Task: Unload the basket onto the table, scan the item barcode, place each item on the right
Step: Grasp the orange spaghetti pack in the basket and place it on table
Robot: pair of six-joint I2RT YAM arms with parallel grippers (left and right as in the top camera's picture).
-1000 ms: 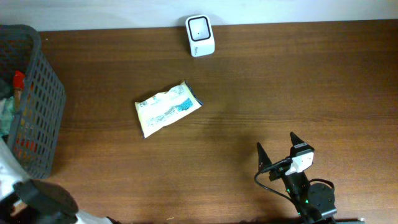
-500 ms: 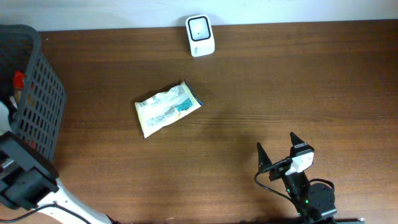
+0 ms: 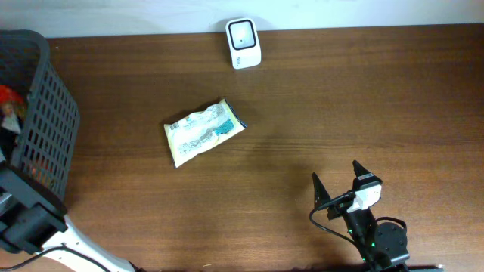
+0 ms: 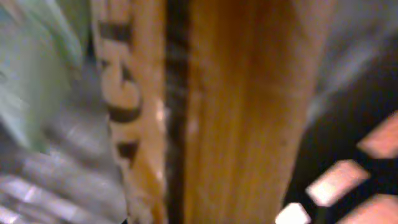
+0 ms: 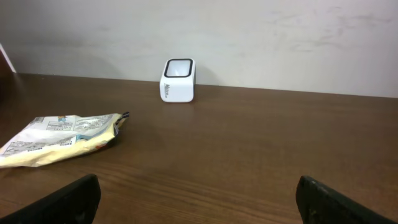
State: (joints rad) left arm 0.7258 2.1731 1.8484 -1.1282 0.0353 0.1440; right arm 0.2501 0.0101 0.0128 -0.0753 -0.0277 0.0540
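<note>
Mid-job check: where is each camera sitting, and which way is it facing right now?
Overhead: above the table, looking straight down on scanner, snack packet and basket; right gripper and part of the left arm show.
Left wrist: blurred, pressed close to an orange package with basket mesh beside it; own fingers not discernible.
Right wrist: low over the table, facing the back wall; its open fingertips at the bottom corners.
Shared: overhead and right wrist both show scanner and packet.

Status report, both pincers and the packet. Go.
Right pincer open, clear of packet. Left pincer down in basket, jaws unseen. Packet flat on table, short of scanner. Nothing between them.
</note>
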